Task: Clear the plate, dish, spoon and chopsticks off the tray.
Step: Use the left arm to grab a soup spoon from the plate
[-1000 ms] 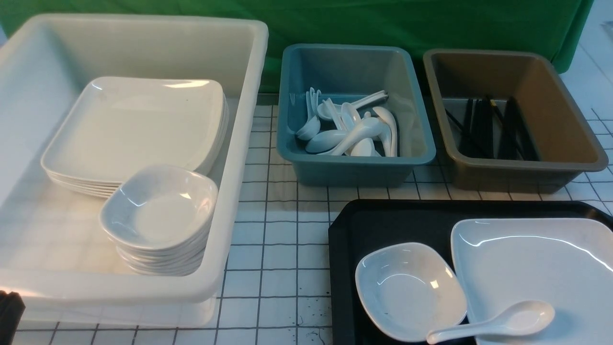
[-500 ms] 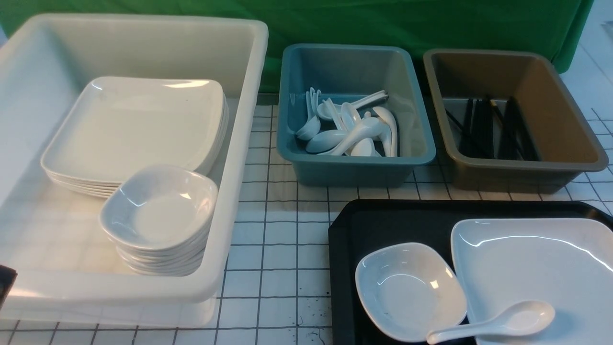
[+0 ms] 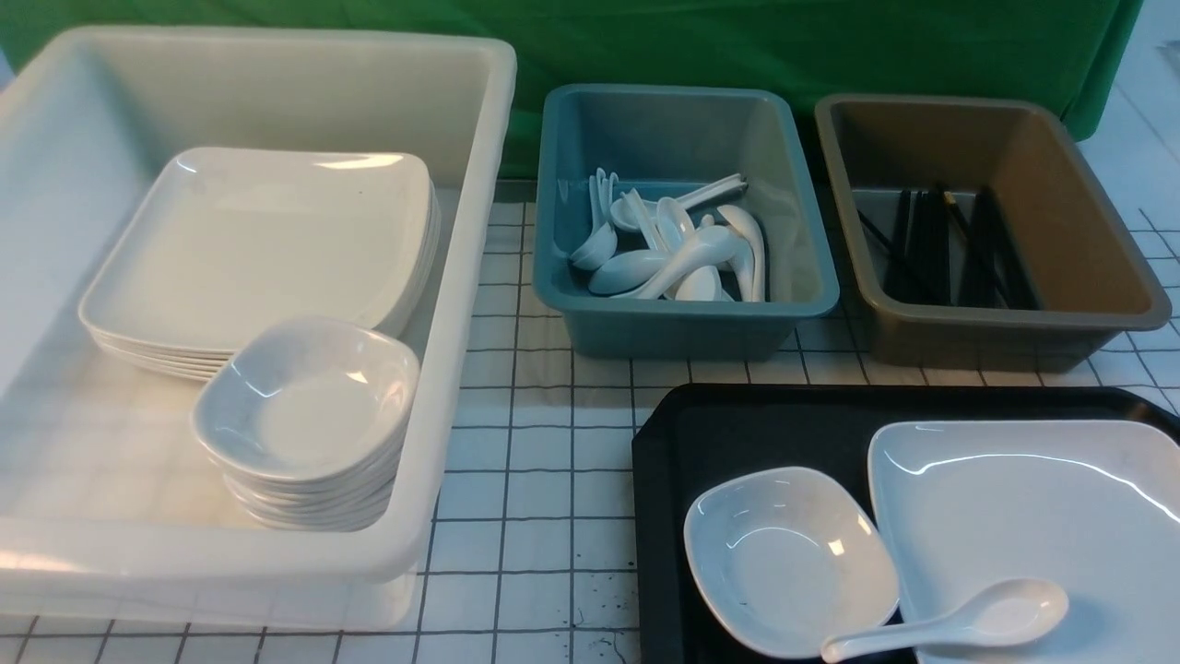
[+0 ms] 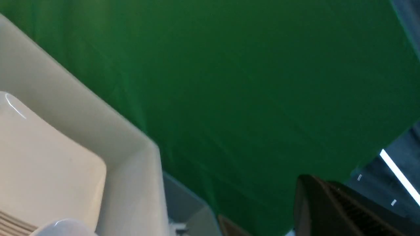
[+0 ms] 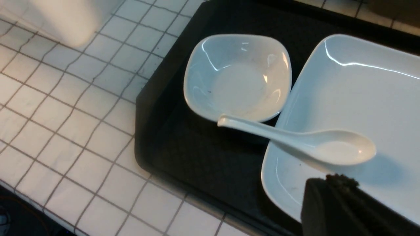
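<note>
The black tray (image 3: 737, 433) lies at the front right. On it stand the small white dish (image 3: 788, 558) and, to its right, the large white plate (image 3: 1032, 507). The white spoon (image 3: 959, 620) has its bowl on the plate and its handle over the dish's rim. No chopsticks show on the tray. In the right wrist view my right gripper (image 5: 328, 180) is shut and empty, well above the plate (image 5: 361, 98) and the spoon. My left gripper (image 4: 311, 178) is shut and empty, raised towards the green cloth. Neither gripper shows in the front view.
A big white tub (image 3: 461, 277) at the left holds a stack of plates (image 3: 258, 240) and a stack of dishes (image 3: 309, 406). Behind the tray, a blue bin (image 3: 682, 323) holds several spoons, and a brown bin (image 3: 996, 332) holds thin black sticks.
A dark part of the left arm at the front view's lower left edge has slid out of view. Everything on the tray is unmoved.
</note>
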### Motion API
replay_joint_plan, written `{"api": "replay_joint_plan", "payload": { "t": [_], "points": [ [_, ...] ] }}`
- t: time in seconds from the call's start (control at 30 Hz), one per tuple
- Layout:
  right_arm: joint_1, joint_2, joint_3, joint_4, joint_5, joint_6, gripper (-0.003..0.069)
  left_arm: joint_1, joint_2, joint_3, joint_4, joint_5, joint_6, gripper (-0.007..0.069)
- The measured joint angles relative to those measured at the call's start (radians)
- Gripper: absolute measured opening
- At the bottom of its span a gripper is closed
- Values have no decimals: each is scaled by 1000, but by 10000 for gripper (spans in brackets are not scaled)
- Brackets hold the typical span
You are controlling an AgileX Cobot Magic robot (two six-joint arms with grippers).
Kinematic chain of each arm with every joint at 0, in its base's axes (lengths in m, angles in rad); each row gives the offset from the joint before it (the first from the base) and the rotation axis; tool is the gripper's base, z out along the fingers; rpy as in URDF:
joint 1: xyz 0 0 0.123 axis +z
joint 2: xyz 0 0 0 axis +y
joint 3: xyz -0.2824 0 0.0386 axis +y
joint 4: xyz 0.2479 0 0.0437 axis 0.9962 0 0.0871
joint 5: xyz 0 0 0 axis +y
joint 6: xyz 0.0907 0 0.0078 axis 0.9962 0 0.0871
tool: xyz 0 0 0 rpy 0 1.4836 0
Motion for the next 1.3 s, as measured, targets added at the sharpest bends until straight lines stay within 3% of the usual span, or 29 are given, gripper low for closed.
{"api": "replay_joint_plan", "payload": {
  "t": [0.03, 0.2, 0.23, 0.33, 0.47, 0.5, 0.57, 0.67, 0.73, 0.77, 0.8, 0.83, 0.87, 1.03, 1.23, 1.3],
  "points": [
    [0, 0, 0, 0, -4, 3, 32, 0, 29, -43, 2, 62, 14, 21],
    [0, 0, 0, 0, -10, 9, 35, 0, 448, -321, -97, 618, 345, 21],
    [0, 0, 0, 0, -10, 9, 36, 0, 463, -321, -104, 618, 355, 21],
    [0, 0, 0, 0, 11, 9, 38, -4, 688, -348, -212, 817, 523, 21],
    [0, 0, 0, 1, 40, 9, 45, -139, 883, -320, -369, 821, 693, 21],
    [0, 0, 0, 1, 42, 9, 46, -139, 883, -320, -376, 816, 694, 21],
    [0, 0, 0, 1, 45, 9, 50, -283, 932, -320, -422, 736, 693, 21],
    [0, 0, 0, 2, 45, 10, 55, -504, 1007, -350, -384, 601, 631, 24],
    [0, 0, 0, 3, 45, 10, 59, -653, 1082, -397, -272, 537, 539, 32],
    [0, 0, 0, 3, 45, 10, 59, -665, 1083, -403, -272, 534, 529, 34],
    [0, 0, 0, 3, 45, 10, 62, -762, 1146, -458, -165, 523, 442, 46],
    [0, 0, 0, 3, 45, 10, 62, -762, 1154, -458, -153, 523, 431, 48],
    [0, 0, 0, 3, 45, 10, 65, -829, 1207, -508, -70, 528, 357, 65],
    [0, 0, 0, 6, 45, 10, 71, -935, 1394, -689, 114, 600, 206, 160],
    [0, 0, 0, 8, 45, 10, 80, -975, 1596, -884, 159, 618, 217, 326],
    [0, 0, 1, 8, 45, 10, 83, -976, 1626, -909, 150, 620, 249, 349]
  ]
}}
